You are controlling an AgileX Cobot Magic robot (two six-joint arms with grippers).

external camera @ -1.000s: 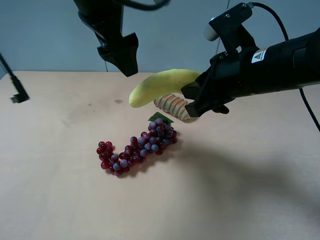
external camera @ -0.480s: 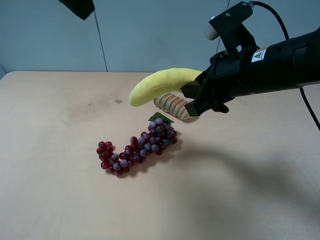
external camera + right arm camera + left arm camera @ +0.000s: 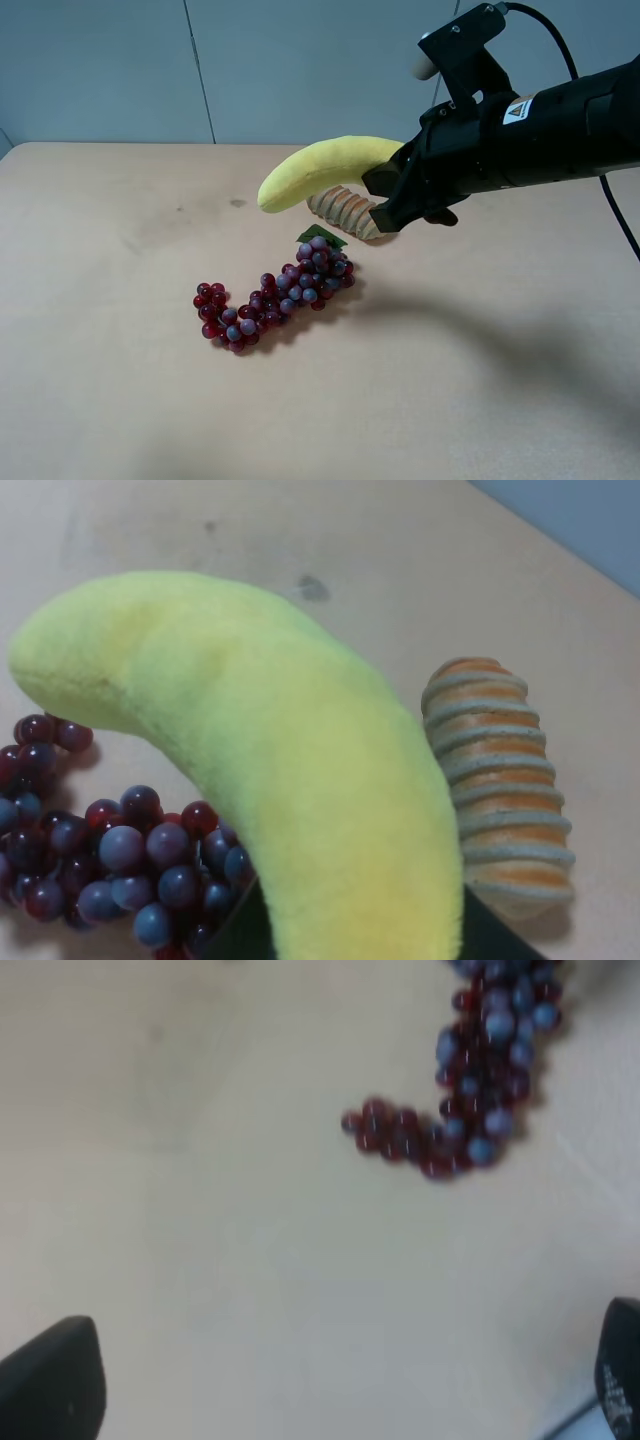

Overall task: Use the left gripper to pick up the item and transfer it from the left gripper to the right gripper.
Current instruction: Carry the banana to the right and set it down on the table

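Exterior high: right pincer (image 3: 388, 198) clenched on banana (image 3: 320, 168), tip toward 9 o'clock; left pincer (image 3: 335, 1385) released (empty); we'd hold steady above bread (image 3: 340, 210).

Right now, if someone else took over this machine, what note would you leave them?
Left tool: open, empty, above the beige table near the red-purple grape bunch.
Right tool: shut on one end of the curved yellow plush banana, aloft near the ridged tan bread loaf.
Done: the banana is in the right tool alone, so the handover looks complete.
To do: nothing that the task names.
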